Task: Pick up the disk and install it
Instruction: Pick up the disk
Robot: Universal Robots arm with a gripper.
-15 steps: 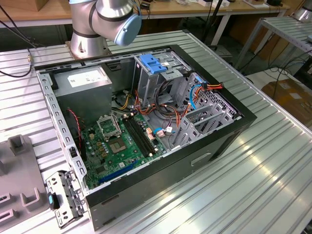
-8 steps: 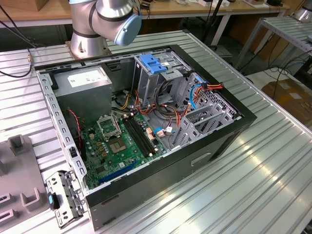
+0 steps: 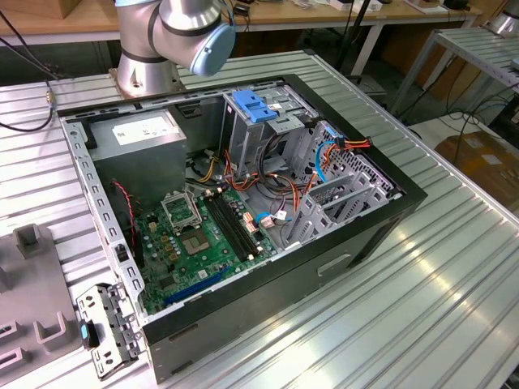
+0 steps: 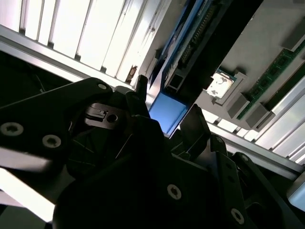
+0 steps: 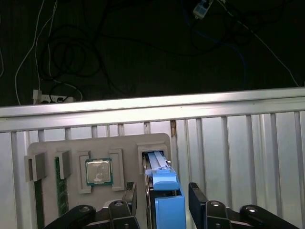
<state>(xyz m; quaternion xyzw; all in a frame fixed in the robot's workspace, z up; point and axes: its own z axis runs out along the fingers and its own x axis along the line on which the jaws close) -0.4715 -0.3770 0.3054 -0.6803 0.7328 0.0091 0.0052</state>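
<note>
- The disk (image 5: 162, 193), a dark drive in a bright blue carrier, stands on edge in a slot of a grey holder tray (image 5: 52, 148). Its blue end tab faces the camera in both wrist views.
- The gripper (image 5: 163, 191) straddles that tab with its claw spread. A black finger stands on each side, with a sliver of gap showing, so nothing is pinched yet.
- In the second wrist view the same tab shows between the dark fingers (image 4: 195, 121), very close to both.
- Likely risk: the gaps look uneven, so one finger may touch first on closing and push the disk askew in its slot.
- Likely risk: a grip on the smooth plastic tab alone could slip, or the carrier could bind in the slot and drag the tray up with it.
- Just beside the slot, a processor chip (image 5: 98, 171) and a green memory stick (image 5: 59, 188) sit in their own recesses. A jolted tray could shake them loose.
- The tray rests on a ribbed metal table (image 5: 238, 143).
- In the exterior view, the open computer case (image 3: 268, 300) has loose orange and blue cables (image 3: 324, 158) by its grey drive cage (image 3: 340, 194). They could snag a drive.
</note>
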